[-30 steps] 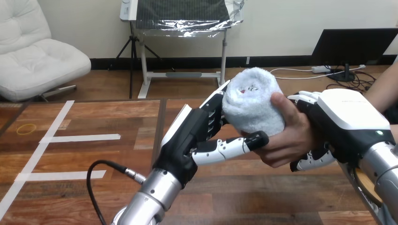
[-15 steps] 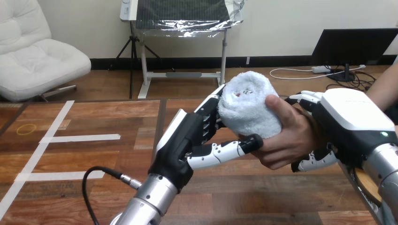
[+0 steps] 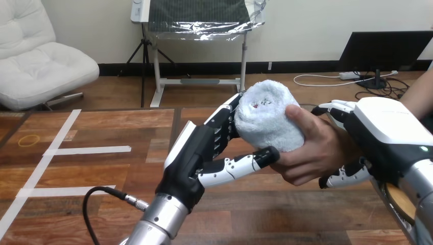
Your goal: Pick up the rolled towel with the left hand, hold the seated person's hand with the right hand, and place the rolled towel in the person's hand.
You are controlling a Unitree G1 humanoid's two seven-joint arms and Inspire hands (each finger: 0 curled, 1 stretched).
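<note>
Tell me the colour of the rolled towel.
White. The rolled towel shows best in the head view, between the left hand and the person's hand.

Towels: one rolled towel [image 3: 265,120], white, at the centre of the frame.
Robot hands: two, the left hand [image 3: 196,158] at lower centre and the right hand [image 3: 388,135] toward the right edge.
Human hands: one, the person's hand [image 3: 311,153], right of centre.
Desks: one wooden desk [image 3: 127,127], across the lower frame.
Tape: three white tape strips [image 3: 92,150], on the desk at the left.
Rings: one yellow ring [image 3: 28,140], at the far left.
</note>
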